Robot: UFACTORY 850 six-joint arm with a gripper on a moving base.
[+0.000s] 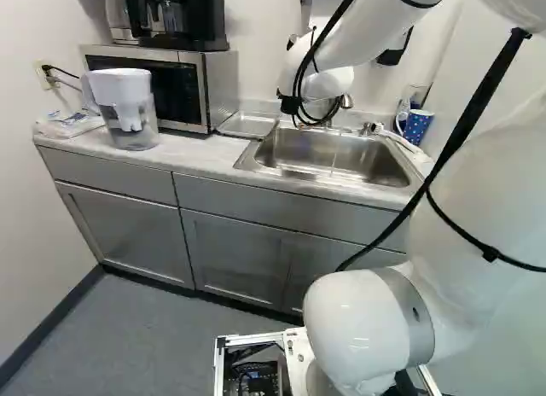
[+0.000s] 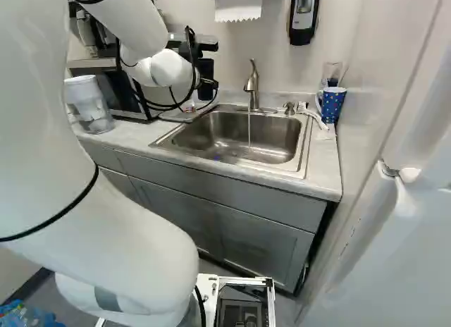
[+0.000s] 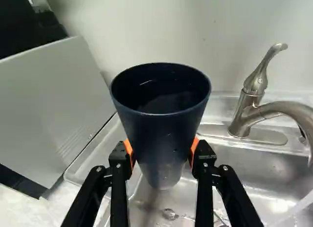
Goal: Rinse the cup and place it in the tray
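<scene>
In the right base view my gripper (image 2: pixel 206 68) shows only as black parts beyond the white wrist, its fingertips hidden. The wrist view has the gripper (image 3: pixel 162 151) shut on a dark blue tapered cup (image 3: pixel 161 131), orange pads pressing its two sides. The cup is upright, mouth open, with what looks like liquid inside. To the left of it lies the tray (image 3: pixel 100 153), on the counter between microwave and sink; the left base view shows this tray (image 1: pixel 247 125) too. From the faucet (image 2: pixel 252 84) a thin stream runs into the sink (image 2: pixel 236 133), beside the cup rather than into it.
The microwave (image 3: pixel 54 109) stands close beside the tray. A spoon (image 3: pixel 170 214) lies in the sink below the gripper. At the sink's far side are a blue dotted mug (image 2: pixel 331 105) and a brush (image 2: pixel 310 114). A water pitcher (image 1: pixel 128 110) stands on the counter.
</scene>
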